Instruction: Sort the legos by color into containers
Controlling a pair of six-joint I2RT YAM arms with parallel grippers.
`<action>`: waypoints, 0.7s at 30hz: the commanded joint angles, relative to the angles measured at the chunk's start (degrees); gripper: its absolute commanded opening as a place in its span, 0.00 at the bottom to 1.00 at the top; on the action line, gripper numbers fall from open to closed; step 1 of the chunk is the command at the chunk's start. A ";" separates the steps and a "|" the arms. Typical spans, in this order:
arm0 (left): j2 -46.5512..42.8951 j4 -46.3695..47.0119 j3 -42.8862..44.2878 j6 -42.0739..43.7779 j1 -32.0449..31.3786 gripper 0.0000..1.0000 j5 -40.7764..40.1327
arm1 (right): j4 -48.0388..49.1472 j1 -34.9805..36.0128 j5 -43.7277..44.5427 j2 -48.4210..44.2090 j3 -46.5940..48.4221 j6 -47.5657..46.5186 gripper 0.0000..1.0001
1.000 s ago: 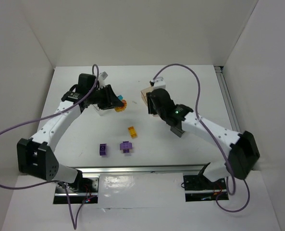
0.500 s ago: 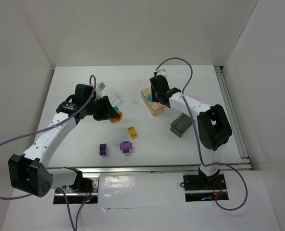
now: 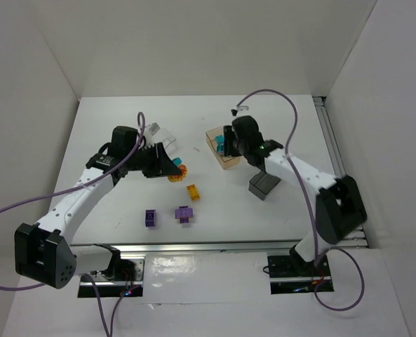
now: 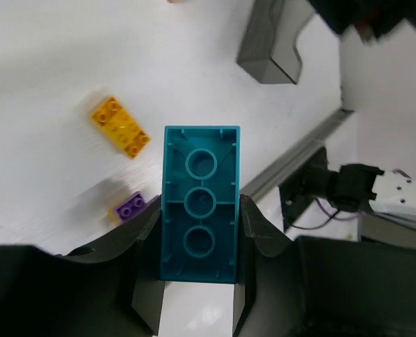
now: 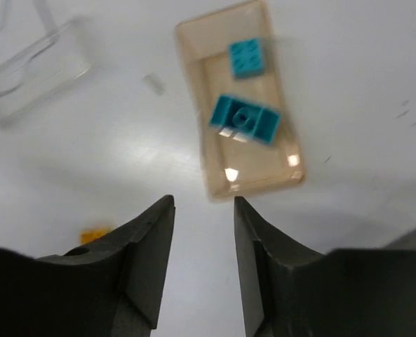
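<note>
My left gripper [image 4: 200,281] is shut on a teal lego [image 4: 200,203], held above the table just right of the clear container [image 3: 162,136]. My right gripper [image 5: 203,210] hangs open and empty over the near end of the tan-orange container [image 5: 253,165], where two teal legos [image 5: 244,119] lie. On the table are one orange-yellow lego [image 3: 193,192] and two purple legos [image 3: 151,217]. One orange piece is held up at the left gripper with the teal lego. The dark grey container [image 3: 264,184] stands right of centre.
The right arm [image 3: 292,168] reaches past the dark grey container. A metal rail [image 3: 208,247] runs along the near table edge. White walls close in the table on three sides. Purple cables loop over both arms.
My right gripper's jaws have parted above the tan-orange container. The left gripper has shifted a little nearer, still holding the teal lego.
</note>
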 commanded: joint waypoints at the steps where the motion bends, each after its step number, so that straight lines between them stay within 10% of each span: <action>1: -0.78 11.27 -2.99 -0.67 -0.25 0.00 14.08 | 10.37 3.27 -14.88 -16.25 -11.71 5.73 0.45; 9: -2.88 37.64 -11.43 -8.49 -0.78 0.00 32.73 | 34.54 8.72 -30.97 -33.94 -34.92 17.86 0.72; 21: -2.98 36.96 -8.71 -5.15 -1.30 0.00 35.36 | 44.48 8.20 -42.41 -33.25 -35.83 24.10 0.82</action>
